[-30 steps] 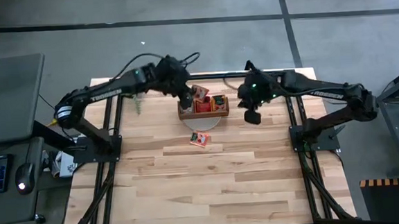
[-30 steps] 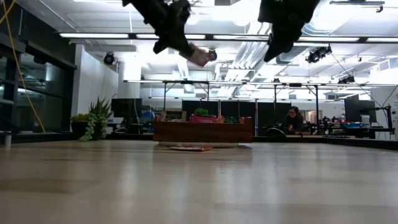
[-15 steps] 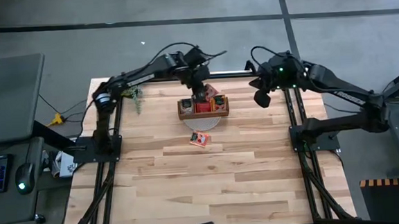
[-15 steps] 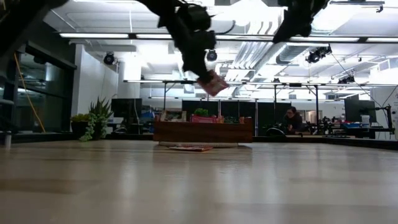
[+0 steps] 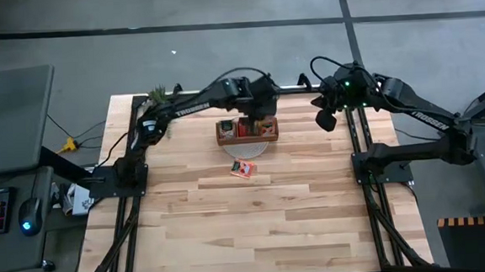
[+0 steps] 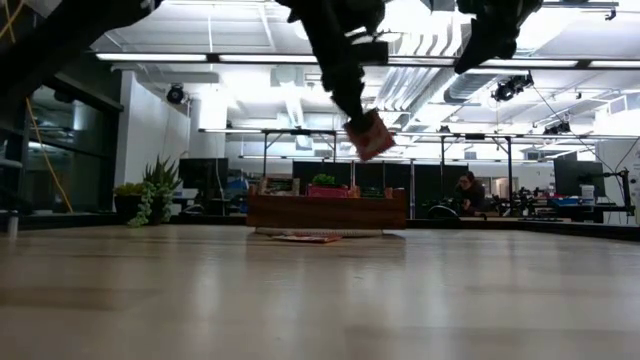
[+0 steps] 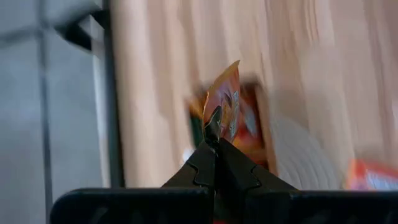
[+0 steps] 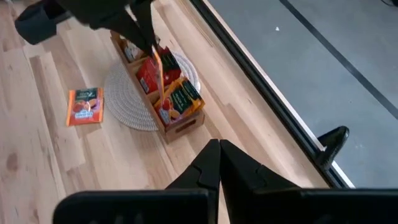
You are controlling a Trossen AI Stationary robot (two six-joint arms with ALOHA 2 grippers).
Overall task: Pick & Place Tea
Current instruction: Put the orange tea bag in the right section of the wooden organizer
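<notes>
My left gripper (image 6: pixel 352 108) is shut on an orange-red tea sachet (image 6: pixel 370 135) above the brown wooden tray (image 5: pixel 246 132) at the table's far middle. The tray stands on a round pale mat (image 8: pixel 124 102) and holds several red and green-grey sachets (image 8: pixel 163 93). One more orange sachet (image 5: pixel 243 168) lies flat on the table just in front of the mat. My right gripper (image 8: pixel 219 149) hangs shut and empty, high up to the right of the tray (image 5: pixel 327 118). My left gripper pinches the sachet by one edge (image 7: pixel 217 119) between its two fingertips. The fingers slant down from the table's left. The sachet juts out past the fingertips, tilted and hanging below them (image 6: pixel 372 138), lifted clear above the tray.
A small green plant (image 5: pixel 160 100) stands at the table's far left corner. A black rail (image 8: pixel 249 74) runs along the far edge behind the tray. Bare wooden tabletop (image 5: pixel 257 228) stretches toward the near edge. A person sits far off in the room (image 6: pixel 470 190).
My left gripper has carried the sachet toward the table's right edge and a little down, rolling its wrist, and it now hangs over the tray's right part. My right gripper has drawn away from the tray, up and toward the far right corner.
</notes>
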